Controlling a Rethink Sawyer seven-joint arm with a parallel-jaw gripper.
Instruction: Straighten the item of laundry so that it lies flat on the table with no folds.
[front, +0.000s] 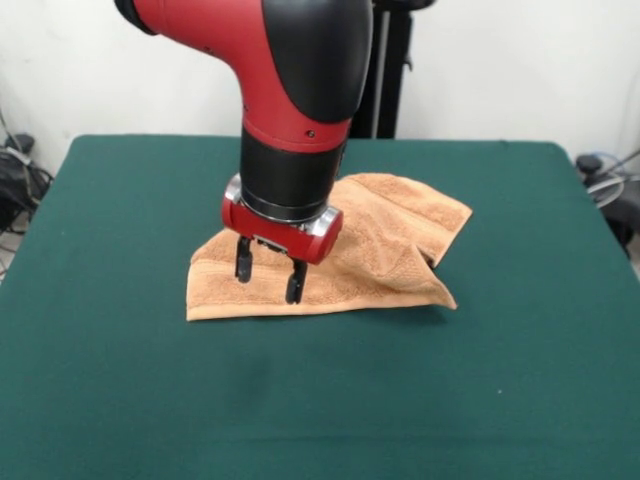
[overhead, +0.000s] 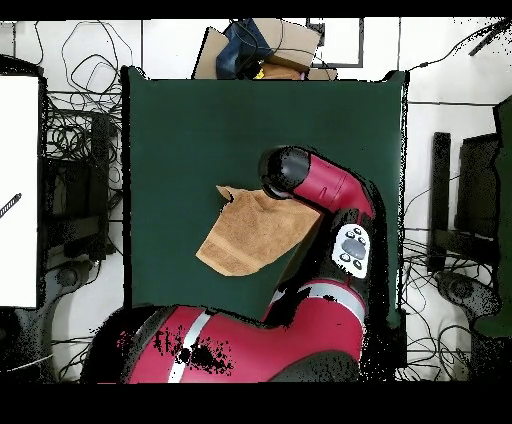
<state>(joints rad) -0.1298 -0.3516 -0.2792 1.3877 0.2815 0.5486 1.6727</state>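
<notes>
The pincer (front: 268, 278) hangs from the red and black arm (front: 290, 90) with its two dark fingers (front: 243, 262) pointing straight down and standing apart, nothing between them. In the front view the fingertips are over the towel (front: 380, 250), just inside its hemmed near edge and toward the near-left corner of the cloth; they hover above the terry without touching it. From overhead the arm's wrist covers the pincer, so only the front view shows it.

The towel lies on the table (front: 120, 380), about in the middle of the green surface, well in from all four table edges. It is not flat. In the front view its near edge runs straight, roughly parallel to the table's near edge, with a woven band stripe just behind it. The right part is folded over on itself, with a raised crease and a dark pocket of shadow at the right end, and the far-right corner sticks out toward the table's far-right corner. The long axis of the heap runs from near-left to far-right.

From overhead the towel (overhead: 245, 238) shows as an uneven patch, partly hidden under the arm (overhead: 325, 185).
</notes>
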